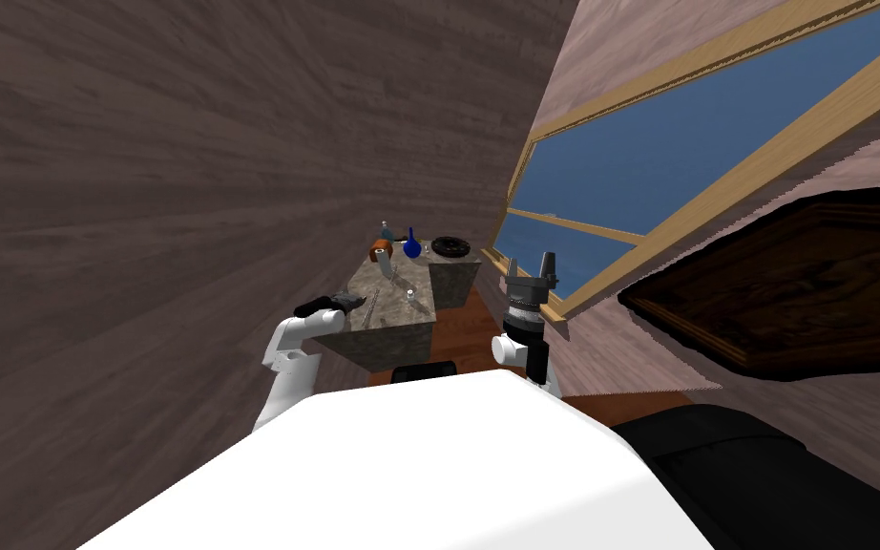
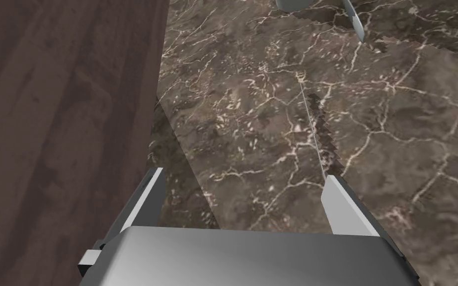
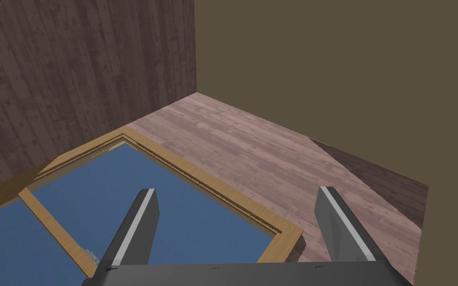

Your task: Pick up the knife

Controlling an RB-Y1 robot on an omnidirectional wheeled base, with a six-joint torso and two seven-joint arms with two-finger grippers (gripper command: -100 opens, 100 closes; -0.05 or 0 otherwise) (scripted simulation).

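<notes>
Dark wood wall along my 9 to 11 o'clock. Brown marbled surface at 12 o'clock, against wall. My right hand raised at 1 o'clock, off surface, fingers spread, empty. My left hand low over surface's near edge by wall, fingers apart, gripping nothing. Dark dish and blue vase at surface's far end. Knife flat on surface, thin, edge-on, running toward 12 o'clock from tip of finger farther from wall. Touching or not, cannot tell.
</notes>
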